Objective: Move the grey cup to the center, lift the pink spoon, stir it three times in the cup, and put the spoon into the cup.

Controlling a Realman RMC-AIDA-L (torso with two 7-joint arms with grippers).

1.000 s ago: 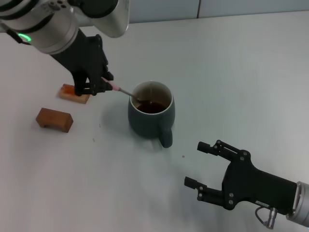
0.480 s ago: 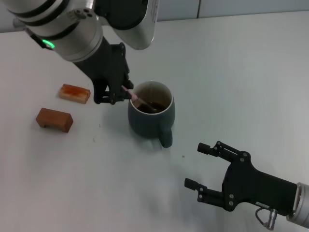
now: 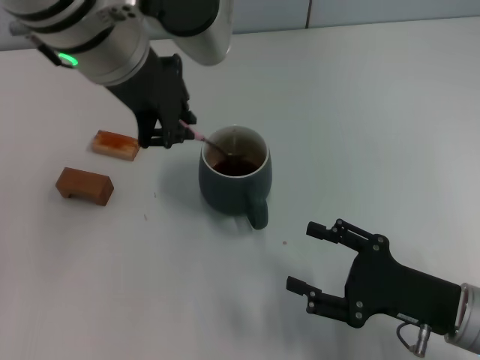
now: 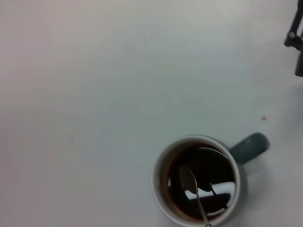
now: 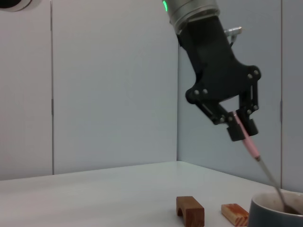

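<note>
While I hold the stir, status reads:
Left gripper (image 3: 182, 129): clamped on the pink spoon (image 3: 196, 136) by its handle, tilted so the bowl reaches the liquid.
Grey cup (image 3: 232, 185): mid-table, handle toward me, spoon bowl submerged inside.
Right gripper (image 3: 315, 259): parked near me, jaws spread, holding nothing.
Wooden blocks (image 3: 85, 185): to my left, apart from the cup.

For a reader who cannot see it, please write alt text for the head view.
The left end effector holds the pink spoon at a slant, its bowl dipped in the dark liquid of the grey cup. Two wooden blocks lie on the robot's left; the right end effector hangs open, nearer the robot.
</note>
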